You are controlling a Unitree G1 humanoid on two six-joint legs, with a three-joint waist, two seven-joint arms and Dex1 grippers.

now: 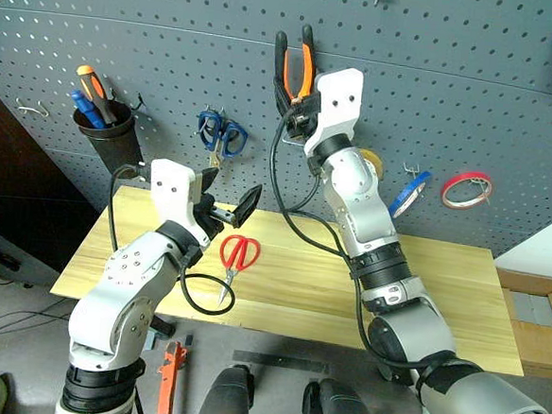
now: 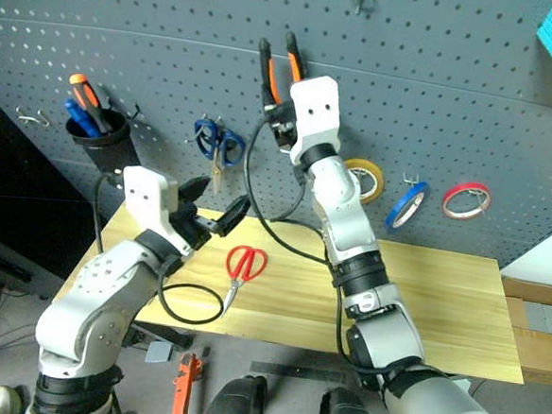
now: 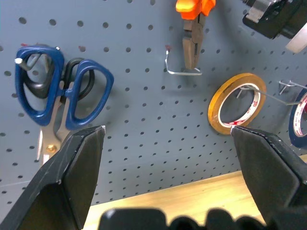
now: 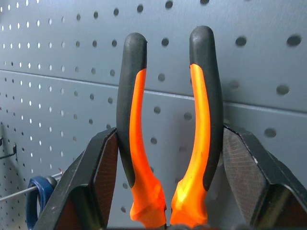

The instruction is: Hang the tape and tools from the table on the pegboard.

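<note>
My right gripper [image 1: 298, 104] is raised against the dark grey pegboard [image 1: 454, 96], shut on the pliers [image 1: 308, 65], whose orange-and-black handles [image 4: 201, 120] point up between its fingers. The pliers' nose [image 3: 191, 48] hangs just above a metal hook [image 3: 183, 72]. Lower left, my left gripper [image 1: 231, 204] is open and holds nothing, above the wooden table's [image 1: 440, 294] back edge. The red-handled scissors [image 1: 240, 253] lie flat on the table just this side of it. A blue ring of tape [image 1: 410, 193] hangs on a board hook to the right of my right arm.
On the board hang blue-handled scissors [image 1: 221, 132], a yellow roll [image 3: 237, 103], a red roll [image 1: 466, 189] and a black cup [image 1: 106, 131] with screwdrivers. Black cables loop from both wrists over the table. Cardboard boxes [image 1: 538, 320] stand past the table's right end.
</note>
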